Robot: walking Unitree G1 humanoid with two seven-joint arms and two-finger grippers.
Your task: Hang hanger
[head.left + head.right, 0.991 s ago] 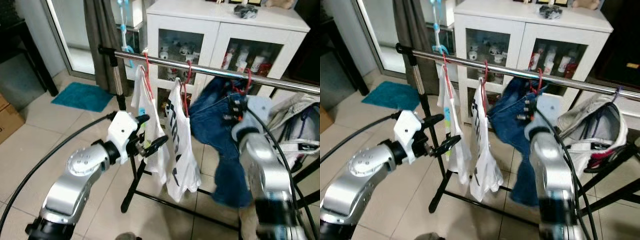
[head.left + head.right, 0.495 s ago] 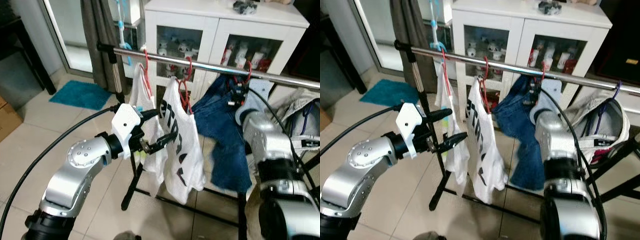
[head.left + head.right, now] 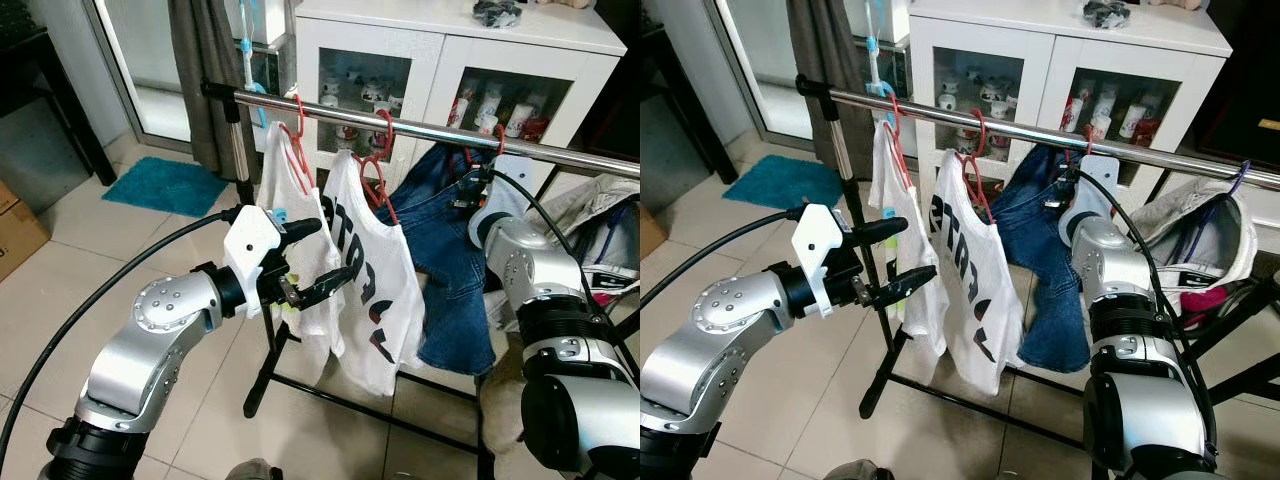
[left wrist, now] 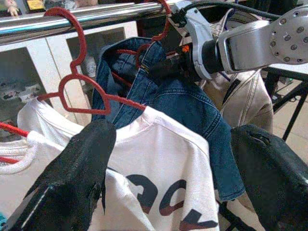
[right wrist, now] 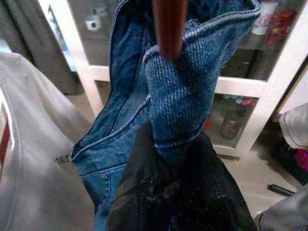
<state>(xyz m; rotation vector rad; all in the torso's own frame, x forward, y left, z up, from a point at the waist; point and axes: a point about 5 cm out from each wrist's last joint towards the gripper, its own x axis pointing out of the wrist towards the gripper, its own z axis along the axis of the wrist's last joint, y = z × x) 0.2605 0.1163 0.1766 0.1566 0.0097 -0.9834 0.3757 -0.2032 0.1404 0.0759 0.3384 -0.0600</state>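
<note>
Red plastic hanger [image 3: 497,150] carrying blue denim jeans [image 3: 448,265] hooks over the shiny metal rail [image 3: 420,133], rightmost of three red hangers there. Right gripper [image 5: 166,159] is up just under the rail, its black fingers pinched on a fold of the jeans. Left gripper [image 3: 318,255] sits below the rail, fingers spread wide, tips against the white printed T-shirt [image 3: 372,290]. Behind the rail stands a white glass-door cabinet [image 3: 440,55].
</note>
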